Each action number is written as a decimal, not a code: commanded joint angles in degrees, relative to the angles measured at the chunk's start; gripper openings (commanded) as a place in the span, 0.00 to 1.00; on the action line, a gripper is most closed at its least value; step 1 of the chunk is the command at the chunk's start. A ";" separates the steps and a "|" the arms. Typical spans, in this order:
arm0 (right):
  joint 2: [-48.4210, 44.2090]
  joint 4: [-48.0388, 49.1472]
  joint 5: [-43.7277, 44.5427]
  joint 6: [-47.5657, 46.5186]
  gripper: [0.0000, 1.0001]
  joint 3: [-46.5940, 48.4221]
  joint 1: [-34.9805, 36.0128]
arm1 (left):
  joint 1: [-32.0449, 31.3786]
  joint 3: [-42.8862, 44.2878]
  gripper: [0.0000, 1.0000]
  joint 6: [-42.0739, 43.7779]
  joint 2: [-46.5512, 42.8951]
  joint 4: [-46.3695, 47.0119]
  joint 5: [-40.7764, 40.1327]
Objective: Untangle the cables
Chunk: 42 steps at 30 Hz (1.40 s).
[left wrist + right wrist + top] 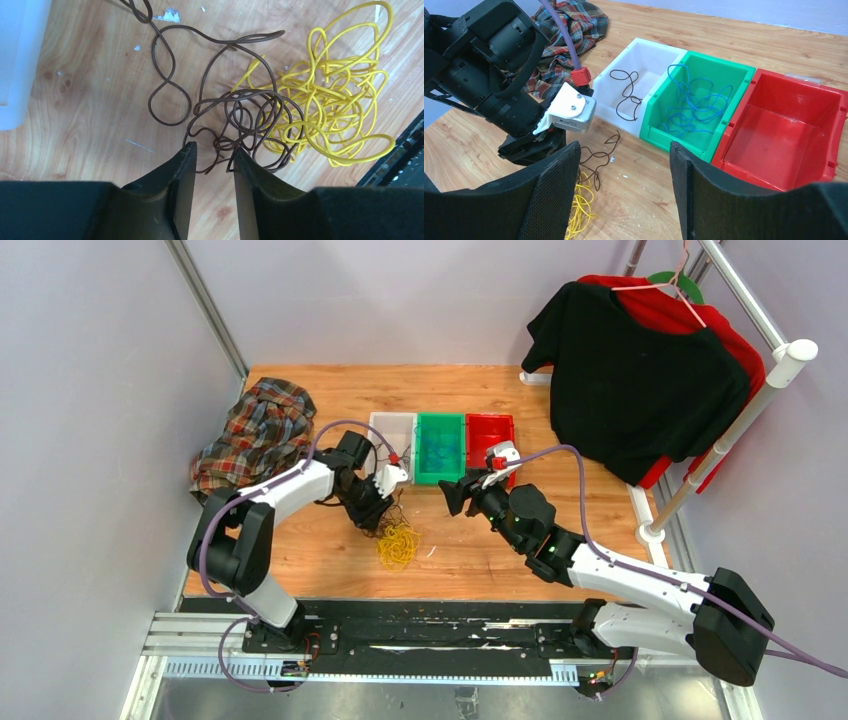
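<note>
A tangle of yellow cables (pixel 398 545) lies on the wooden table, knotted with dark brown cables (pixel 240 110) on its left side. My left gripper (pixel 215 150) is open, low over the brown tangle, with loose brown wire ends in the gap between its jaws. In the top view it (pixel 372 515) is just above the yellow pile. My right gripper (pixel 623 147) is open and empty, held above the table to the right of the pile, which shows in its view as yellow cables (pixel 579 210) and brown cables (pixel 596 160). A brown cable (pixel 626 95) lies in the white bin and blue cables (pixel 694 105) in the green bin.
Three bins stand in a row behind the pile: white bin (pixel 392 425), green bin (pixel 440 418), red bin (pixel 490 425). A plaid cloth (pixel 255 435) lies at the far left. A black shirt (pixel 640 380) hangs on a white rack (pixel 720 440) at the right.
</note>
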 commanded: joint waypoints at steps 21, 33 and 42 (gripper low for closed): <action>3.64 5.77 -2.66 -1.54 0.67 1.64 2.80 | -0.09 12.28 0.01 -3.76 -17.07 -10.91 3.51; 13.21 11.68 -4.16 -4.68 0.75 10.50 8.95 | -1.97 24.24 0.01 -8.85 -22.19 -17.45 7.31; 19.44 14.20 -1.37 -6.60 0.75 15.80 10.15 | -4.24 26.39 0.01 -9.82 -24.74 -20.18 7.38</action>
